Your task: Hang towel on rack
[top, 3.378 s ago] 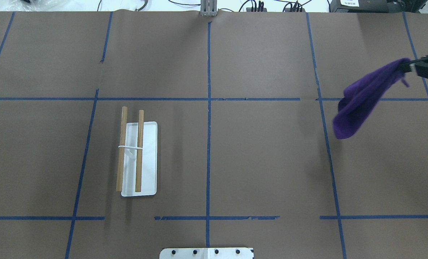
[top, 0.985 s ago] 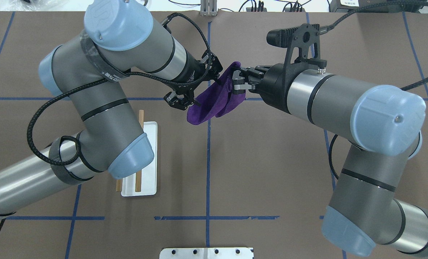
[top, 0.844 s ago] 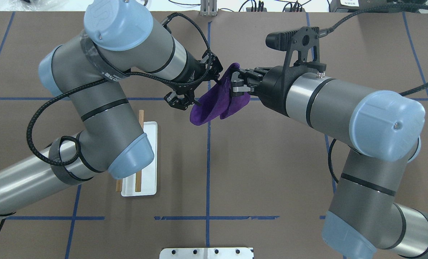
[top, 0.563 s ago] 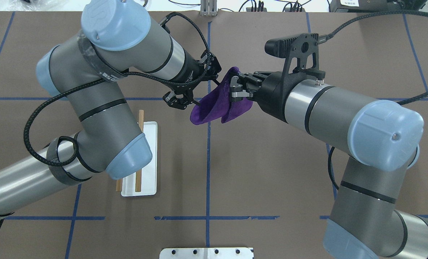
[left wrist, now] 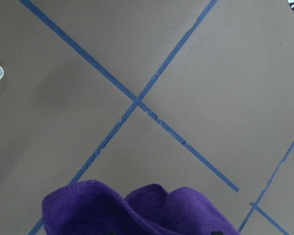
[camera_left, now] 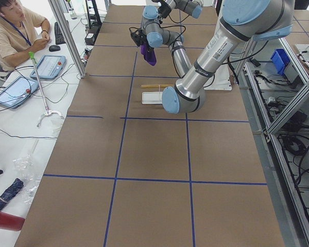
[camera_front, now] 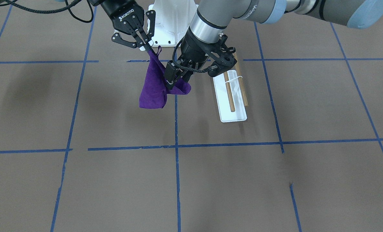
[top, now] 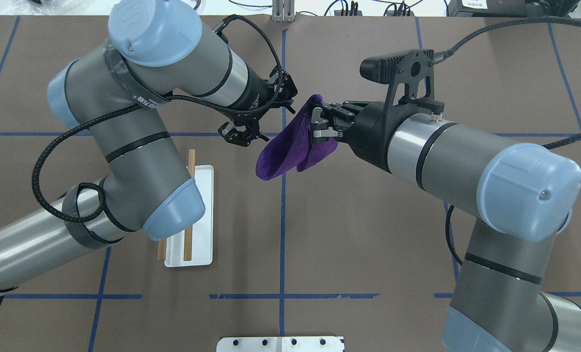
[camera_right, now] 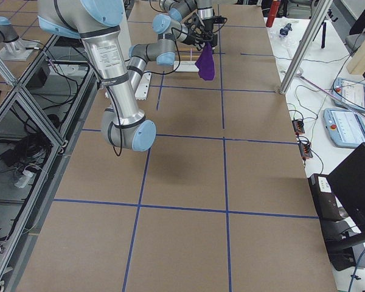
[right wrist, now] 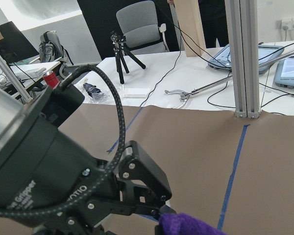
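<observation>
Right fingers [camera_front: 147,48]: closed to a point on the top corner of the towel [camera_front: 152,87]. In the front-facing view the tips pinch the cloth at its peak, and a small strip of purple sticks up just beside them.
Left fingers [camera_front: 170,80]: lower than the right ones, pointing down at the towel's lower fold. One finger lies against the cloth's edge in the front-facing view, with the short lobe of the fold just under it. I cannot tell whether they are closed on the cloth or only set around it. The left wrist view shows purple folds filling its bottom edge.
Towel: in the air over the bench [camera_front: 114,180], hanging from the right fingers as a narrow, folded drape. The longer flap hangs straight down and a shorter lobe bulges toward the left arm. It hangs over the middle of the bench, near the long blue tape line [camera_front: 176,129].
Rack [camera_front: 234,93]: standing on the bench on the robot's left side, apart from the towel. Its two rods [camera_front: 230,95] lie parallel above the white base tray [camera_front: 233,116]. No cloth is on them.
Overhead view: the left arm's elbow covers most of the rack, leaving one end of the tray and the rod tips visible.
</observation>
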